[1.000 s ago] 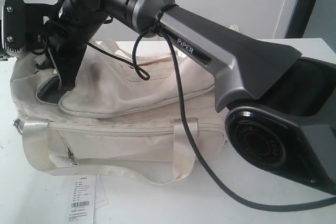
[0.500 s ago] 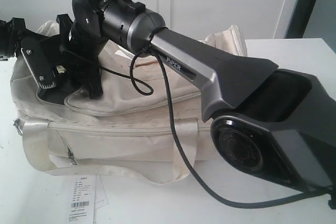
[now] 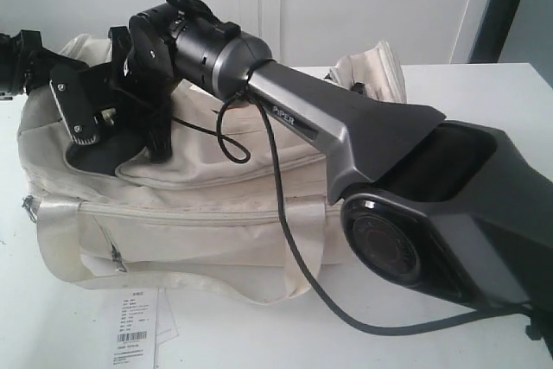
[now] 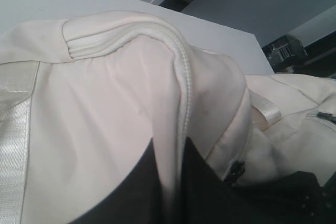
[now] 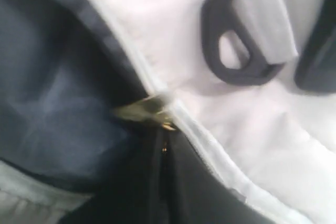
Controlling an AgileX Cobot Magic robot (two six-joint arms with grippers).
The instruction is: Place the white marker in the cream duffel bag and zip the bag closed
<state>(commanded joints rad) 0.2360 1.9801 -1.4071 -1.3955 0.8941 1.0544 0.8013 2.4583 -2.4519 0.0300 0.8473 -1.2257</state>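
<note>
The cream duffel bag (image 3: 216, 213) lies lengthwise on the white table (image 3: 484, 84). My right arm reaches across it to the left end of the top opening. There my right gripper (image 3: 160, 146) (image 5: 163, 136) is shut on the brass zipper pull (image 5: 144, 109), beside the dark lining (image 5: 47, 103) and a black strap ring (image 5: 236, 51). My left gripper (image 3: 85, 131) (image 4: 170, 167) is shut on a raised fold of the bag's piped edge (image 4: 181, 77) at that same end. The white marker is hidden.
A white paper barcode tag (image 3: 134, 326) lies on the table in front of the bag. The right arm's black cable (image 3: 294, 239) hangs across the bag's front. The front pocket's zipper pull (image 3: 117, 257) dangles at the left.
My right gripper has moved to the right along the top opening and the right arm has dropped lower. The left gripper has stayed still at the bag's left end.
</note>
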